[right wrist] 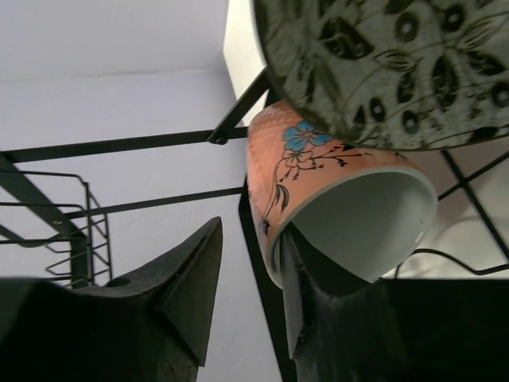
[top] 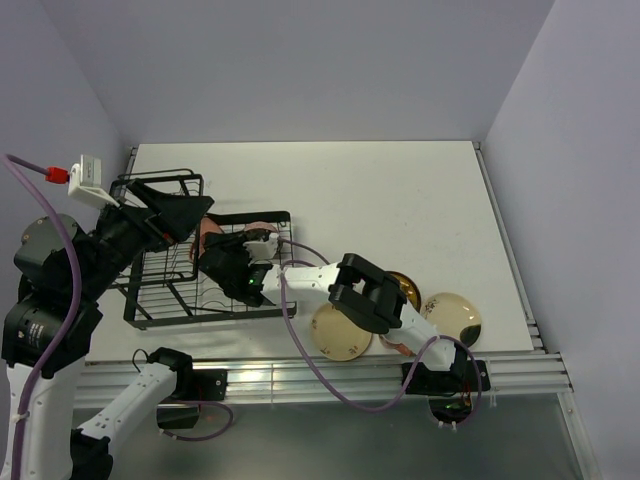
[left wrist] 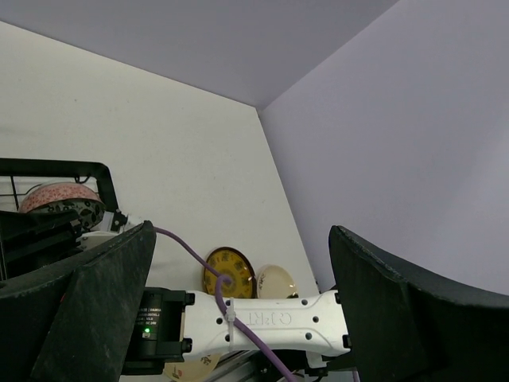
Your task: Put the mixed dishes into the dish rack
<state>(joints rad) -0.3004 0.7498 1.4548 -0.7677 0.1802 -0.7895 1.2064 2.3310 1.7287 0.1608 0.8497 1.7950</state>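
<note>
The black wire dish rack (top: 200, 318) stands at the left of the table. My right gripper (top: 240, 275) reaches into it. In the right wrist view the gripper (right wrist: 250, 231) is open: one finger is inside the rim of a pinkish-orange mug (right wrist: 318, 171) with a blue flower, and the other stands apart outside its wall. The small dark patterned bowl (right wrist: 382, 64) is right above the mug. My left gripper (top: 185, 215) hovers over the rack, open and empty (left wrist: 240, 231). A cream plate (top: 342, 332), the mustard-yellow plate (top: 405, 290) and a second cream plate (top: 452, 318) lie on the table.
The right arm's white link (left wrist: 278, 318) stretches from the plates to the rack. The rack's raised cage end (top: 160, 185) is at the far left. Lavender walls close the table at the back and both sides. A metal rail (top: 300, 365) runs along the near edge.
</note>
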